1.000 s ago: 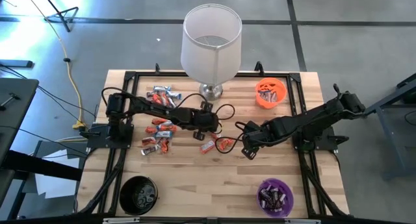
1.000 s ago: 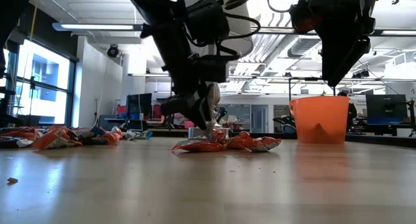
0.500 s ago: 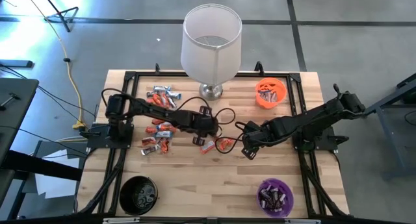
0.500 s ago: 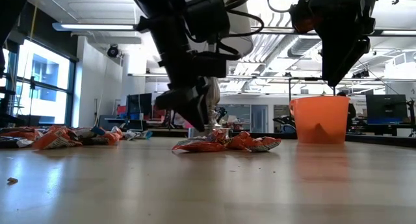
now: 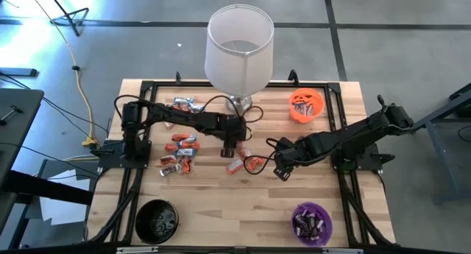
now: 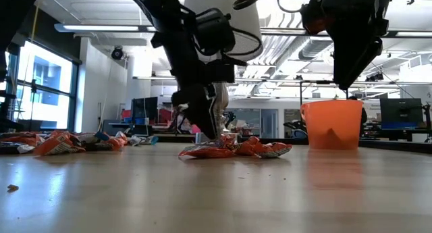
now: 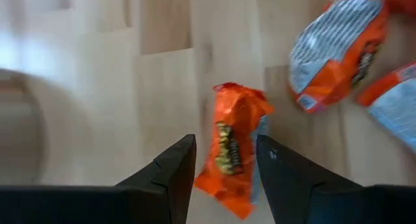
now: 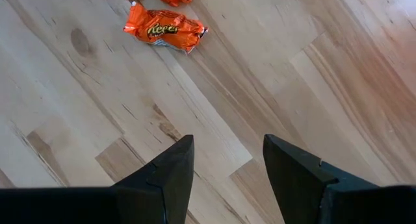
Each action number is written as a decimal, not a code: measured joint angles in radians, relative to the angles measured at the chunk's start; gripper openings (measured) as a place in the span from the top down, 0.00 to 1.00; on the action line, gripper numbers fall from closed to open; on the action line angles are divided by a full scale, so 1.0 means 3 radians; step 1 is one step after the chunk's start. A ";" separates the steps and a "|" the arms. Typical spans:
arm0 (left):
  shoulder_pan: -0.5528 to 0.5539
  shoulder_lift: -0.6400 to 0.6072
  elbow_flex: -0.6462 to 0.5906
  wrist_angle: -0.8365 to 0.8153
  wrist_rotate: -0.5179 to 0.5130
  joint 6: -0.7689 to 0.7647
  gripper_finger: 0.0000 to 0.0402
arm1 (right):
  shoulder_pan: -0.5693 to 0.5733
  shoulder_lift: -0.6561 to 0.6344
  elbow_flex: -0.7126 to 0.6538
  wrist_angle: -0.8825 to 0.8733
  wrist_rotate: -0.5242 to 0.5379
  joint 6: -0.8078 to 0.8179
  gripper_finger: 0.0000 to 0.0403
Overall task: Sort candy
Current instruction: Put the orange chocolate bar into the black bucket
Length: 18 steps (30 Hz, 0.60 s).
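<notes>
Orange-wrapped candy (image 5: 245, 164) lies in a small cluster at the table's middle. More candy (image 5: 179, 152) lies in heaps toward the left. My left gripper (image 5: 229, 149) points down at the cluster's far side, open. In the left wrist view its fingers (image 7: 174, 169) stand on either side of one orange candy (image 7: 233, 149) that lies flat on the wood. Whether they touch it, I cannot tell. My right gripper (image 5: 281, 170) hangs open above bare wood to the right of the cluster, with an orange candy (image 8: 164, 29) ahead of it.
A white lamp (image 5: 239, 48) stands at the far middle, close behind my left arm. An orange bowl (image 5: 305, 105) holding candy sits far right, a purple bowl (image 5: 311, 223) holding candy near right, a black bowl (image 5: 157, 221) near left. Bare wood lies along the near edge.
My left arm has swung a little toward the table's far edge and its wrist has rolled, so the gripper now stands over the cluster's far side. The candies have kept their places.
</notes>
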State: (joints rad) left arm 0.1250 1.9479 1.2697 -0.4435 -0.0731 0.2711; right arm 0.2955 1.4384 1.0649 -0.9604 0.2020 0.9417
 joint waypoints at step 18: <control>0.0180 0.0489 0.0027 0.0346 0.0245 -0.0038 0.67 | -0.0001 0.0000 0.0000 -0.0001 0.0026 -0.0003 0.55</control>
State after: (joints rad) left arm 0.1789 2.0945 1.2778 -0.3396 0.0004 0.2597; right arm 0.2953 1.4384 1.0649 -0.9605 0.2096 0.9409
